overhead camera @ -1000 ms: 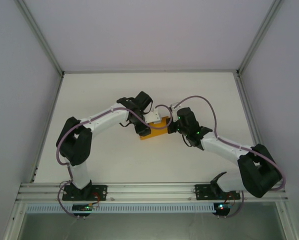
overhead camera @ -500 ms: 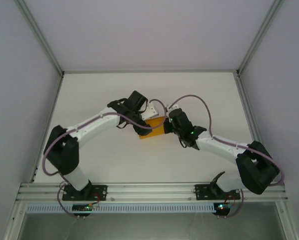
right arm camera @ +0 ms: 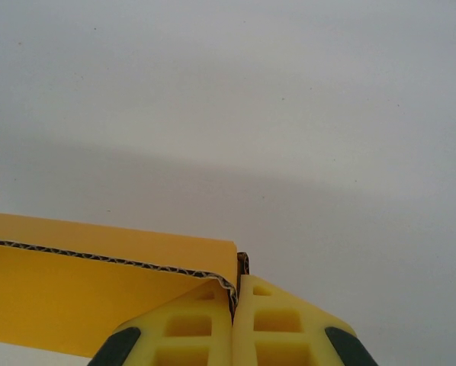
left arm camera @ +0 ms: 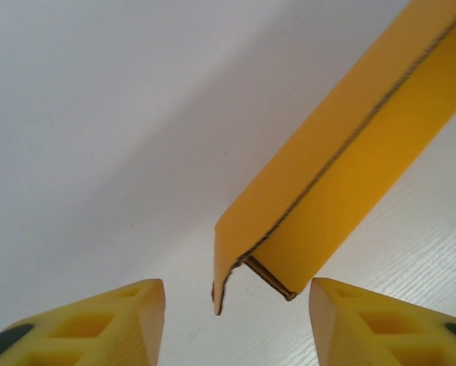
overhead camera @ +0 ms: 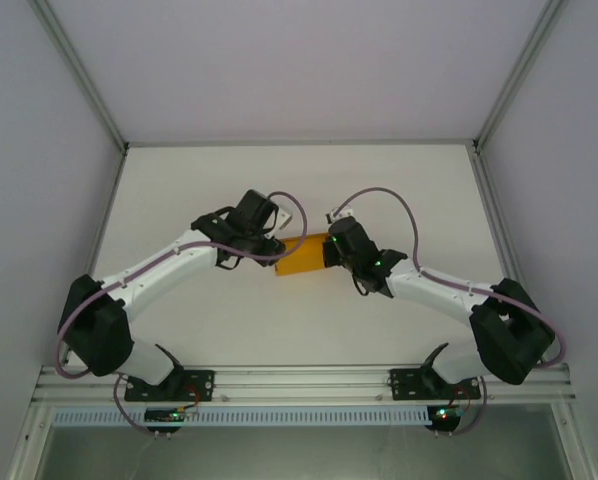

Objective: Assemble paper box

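**A:** Where is the box now?

**B:** The box (overhead camera: 301, 257) is held above the middle of the table (overhead camera: 409, 190), between the two arms. It is only partly folded. In the left wrist view one long side (left arm camera: 350, 152) stands up, and a short flap (left arm camera: 226, 271) at its end bends inward.

**A:** And the grippers?

**B:** The right gripper (right arm camera: 234, 293) is closed tight on the box, with the corrugated edge pinched between its fingers. The left gripper (left arm camera: 234, 291) is about half open and holds nothing. Its fingers (left arm camera: 140, 301) stand on both sides of the end corner, apart from it.

**A:** How to do this step well?

**B:** I think the right gripper should serve as a firm anchor. The left one should close slowly on the flap, square to the crease, so that the thin card does not buckle or slip out.

**A:** And the place around?

**B:** Pale walls (overhead camera: 299, 60) with metal posts (overhead camera: 79, 70) close the space on three sides. The table is white and smooth, with fine ribs seen from close. So I judge that the card slides easily if it is pushed sideways.
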### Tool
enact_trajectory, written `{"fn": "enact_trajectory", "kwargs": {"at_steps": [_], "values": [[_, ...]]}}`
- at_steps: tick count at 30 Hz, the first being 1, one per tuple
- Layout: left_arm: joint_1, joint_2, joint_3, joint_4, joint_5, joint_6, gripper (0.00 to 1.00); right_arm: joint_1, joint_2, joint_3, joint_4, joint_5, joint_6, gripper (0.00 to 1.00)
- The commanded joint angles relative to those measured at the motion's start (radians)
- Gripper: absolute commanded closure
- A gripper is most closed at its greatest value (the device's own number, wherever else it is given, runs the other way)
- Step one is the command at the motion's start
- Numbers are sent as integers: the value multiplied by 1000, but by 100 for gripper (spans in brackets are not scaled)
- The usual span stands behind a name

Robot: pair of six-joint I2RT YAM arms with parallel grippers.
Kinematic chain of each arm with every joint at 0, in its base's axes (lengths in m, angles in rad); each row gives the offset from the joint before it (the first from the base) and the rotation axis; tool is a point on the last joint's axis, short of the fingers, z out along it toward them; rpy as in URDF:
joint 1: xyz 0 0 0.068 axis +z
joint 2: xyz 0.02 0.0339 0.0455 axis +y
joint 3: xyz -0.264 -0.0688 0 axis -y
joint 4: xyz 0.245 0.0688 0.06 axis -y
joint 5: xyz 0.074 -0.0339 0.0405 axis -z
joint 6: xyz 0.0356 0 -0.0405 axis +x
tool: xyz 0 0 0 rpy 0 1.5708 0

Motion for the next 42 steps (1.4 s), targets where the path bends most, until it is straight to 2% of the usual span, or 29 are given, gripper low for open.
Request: {"fn": "enact_trajectory", "kwargs": {"at_steps": [1,5,9,15,19,22,26,30,35,39,42], "values": [[27,27,13,-7,-31,-61,55,11,32,13,-115,-18,23,100],[41,51,29,8,39,-55,67,15,39,20,-113,-8,25,100],[41,69,35,19,103,-77,84,21,41,18,-112,1,25,100],[42,77,43,15,152,-187,96,36,60,29,-132,27,34,100],[43,71,40,8,173,-313,97,65,66,14,-119,73,56,100],[44,73,23,25,241,-406,98,81,66,-7,-97,84,81,100],[51,84,27,3,224,-520,97,96,66,-23,-86,92,104,100],[58,93,11,21,225,-563,96,99,69,-27,-87,92,107,100],[64,104,34,16,286,-578,96,100,69,-28,-91,87,109,100],[68,137,134,-117,219,-588,94,99,69,-28,-100,83,110,100],[67,159,153,-124,228,-606,93,101,69,-34,-97,84,116,100]]}}
